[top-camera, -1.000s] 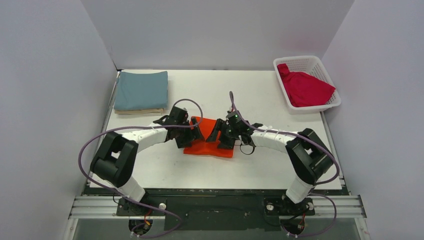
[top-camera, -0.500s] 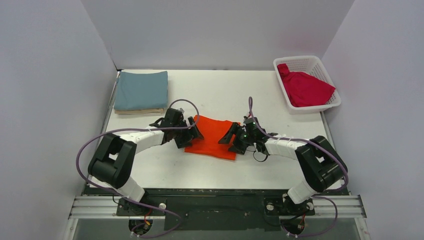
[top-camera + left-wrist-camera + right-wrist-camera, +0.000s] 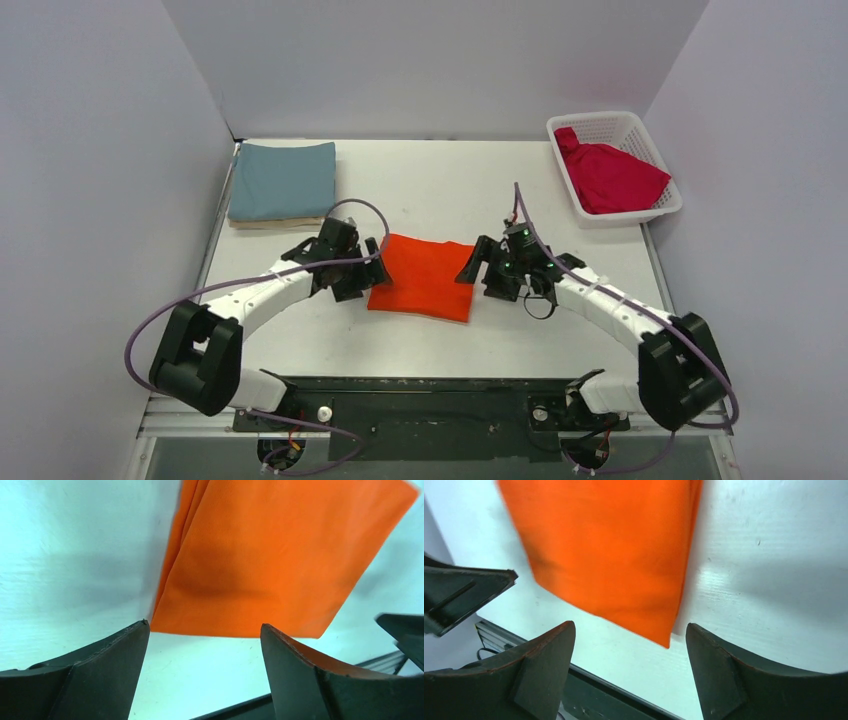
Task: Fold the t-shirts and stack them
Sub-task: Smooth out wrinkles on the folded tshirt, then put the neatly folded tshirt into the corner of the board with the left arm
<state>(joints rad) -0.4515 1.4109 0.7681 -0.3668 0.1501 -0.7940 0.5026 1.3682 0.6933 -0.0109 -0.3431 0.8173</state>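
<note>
1. The bright orange cloth t-shirt [image 3: 422, 278], folded into a flat rectangle, lies on the white table top [image 3: 430, 185] near its middle, between the two arms.
2. The black two-finger left gripper [image 3: 373, 272] sits low over the table, just beside the shirt's left edge. Its jaws are spread wide with nothing between them, so it has let go of everything. In the left wrist view the orange cloth lies flat just beyond the fingertips, and the stacked layers of the fold show along one side.
3. The black two-finger right gripper [image 3: 478, 278] sits just beside the shirt's right edge, opposite the left one. Its jaws also stand apart and grasp nothing. In the right wrist view a corner of the orange shirt rests on the table ahead of the gap between the fingers. Whether either gripper touches the cloth cannot be told.
4. The dusty teal-blue folded shirt [image 3: 283, 180] lies at the far left corner of the table. It rests on top of the beige folded shirt [image 3: 285, 223], of which only a thin edge shows at the near side.
5. The crimson red shirt [image 3: 608, 178] lies crumpled and unfolded in the white plastic lattice basket [image 3: 640, 125] at the far right corner, well apart from both grippers.
</note>
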